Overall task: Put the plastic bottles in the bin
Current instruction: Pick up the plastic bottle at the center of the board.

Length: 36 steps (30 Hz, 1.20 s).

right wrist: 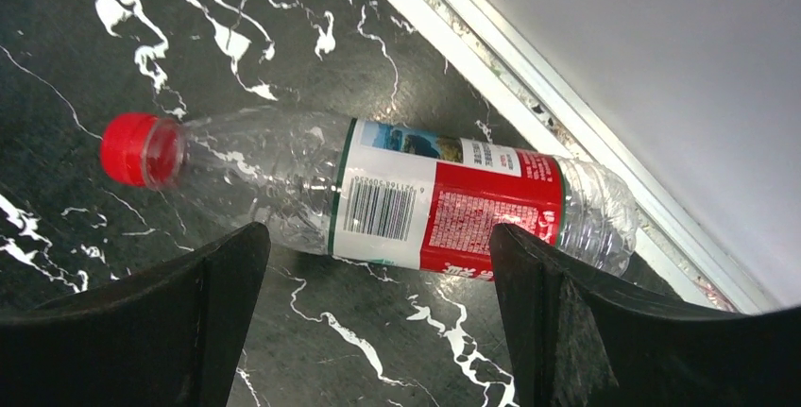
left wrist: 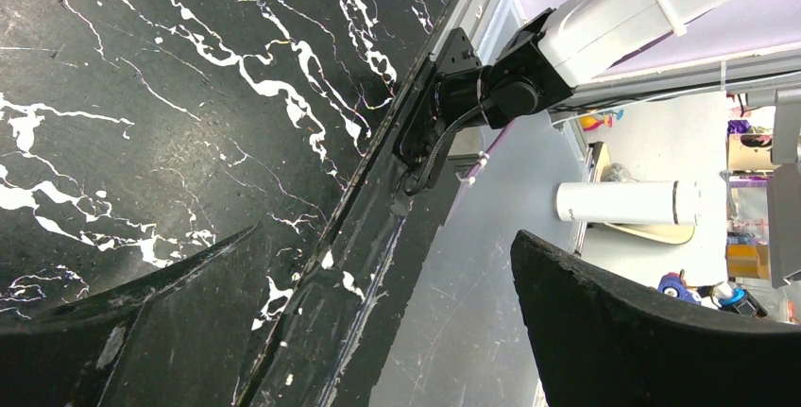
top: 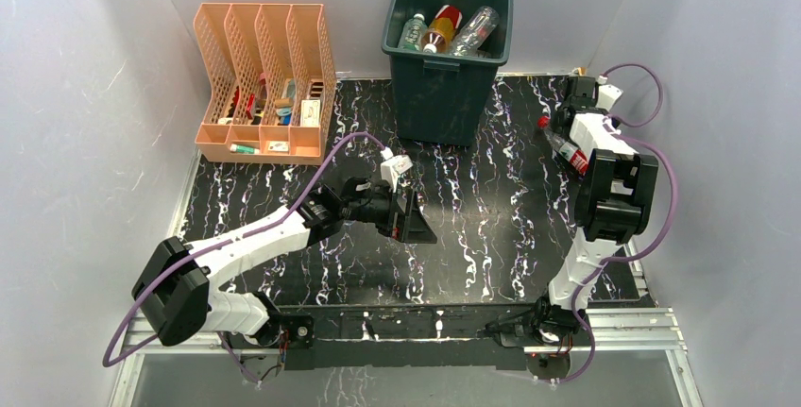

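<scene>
One plastic bottle (right wrist: 397, 190), clear with a red cap and a red-and-white label, lies on its side on the black marbled table (top: 491, 209) by the right wall; in the top view the bottle (top: 570, 153) is at the far right. My right gripper (right wrist: 378, 270) hangs open just above it, its fingers straddling the label and touching nothing. The dark green bin (top: 444, 95) stands at the back middle with three bottles (top: 441, 28) inside. My left gripper (top: 418, 217) is open and empty over the table's middle, and in its wrist view the gripper (left wrist: 385, 237) faces the near table edge.
A peach slotted organizer (top: 264, 86) with small items stands at the back left. Grey walls close in the left, back and right sides. A metal rail (right wrist: 567, 124) runs along the right wall beside the bottle. The right arm's base (left wrist: 472, 95) sits at the near edge.
</scene>
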### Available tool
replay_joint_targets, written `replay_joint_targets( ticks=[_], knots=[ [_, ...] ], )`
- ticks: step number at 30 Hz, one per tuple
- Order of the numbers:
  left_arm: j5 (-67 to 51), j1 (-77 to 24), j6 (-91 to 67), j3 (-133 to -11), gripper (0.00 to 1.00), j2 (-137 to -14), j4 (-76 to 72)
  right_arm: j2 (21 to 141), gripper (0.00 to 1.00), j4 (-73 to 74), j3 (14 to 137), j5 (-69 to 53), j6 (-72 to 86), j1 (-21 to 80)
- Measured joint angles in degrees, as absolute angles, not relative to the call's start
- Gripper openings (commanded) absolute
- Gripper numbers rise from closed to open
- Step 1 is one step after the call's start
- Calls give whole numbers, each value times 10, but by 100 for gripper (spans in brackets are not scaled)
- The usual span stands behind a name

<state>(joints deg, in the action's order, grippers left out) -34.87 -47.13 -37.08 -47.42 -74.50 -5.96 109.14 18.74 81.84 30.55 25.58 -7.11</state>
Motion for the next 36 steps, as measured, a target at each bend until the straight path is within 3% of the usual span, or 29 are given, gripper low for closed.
replay_joint_targets(
  ticks=[20,26,36],
  knots=[
    [-331,-493,-371,-474,98,-741,-55,1015,93,164,712,280,267,3],
    [-327,-496,-371,-474,98,-740,-55,1037,96,150,812,322,227,-2],
    [-321,-496,-358,-478,98,-740,-35,1227,98,125,1010,355,194,-27]
  ],
)
